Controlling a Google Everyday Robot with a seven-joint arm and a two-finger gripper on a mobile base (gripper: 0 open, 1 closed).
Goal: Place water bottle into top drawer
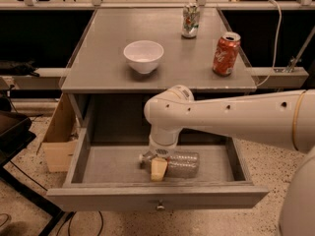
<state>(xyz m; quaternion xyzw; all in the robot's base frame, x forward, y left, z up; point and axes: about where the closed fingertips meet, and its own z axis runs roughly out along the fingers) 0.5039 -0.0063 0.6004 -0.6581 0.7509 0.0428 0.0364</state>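
The top drawer [110, 167] is pulled open below the cabinet top, with its round knob [159, 206] on the front panel. The water bottle [184, 164], clear and ribbed, lies on its side on the drawer floor, cap end to the left. My gripper [156, 165] reaches down into the drawer at the bottle's cap end, right against it. My white arm [231, 117] comes in from the right over the drawer and hides the back of it.
On the cabinet top [98, 73] stand a white bowl [143, 56], a red soda can [226, 53] and a green-white can [190, 19] at the back. A cardboard box [59, 136] sits left of the cabinet, and a black stand [15, 132] is further left.
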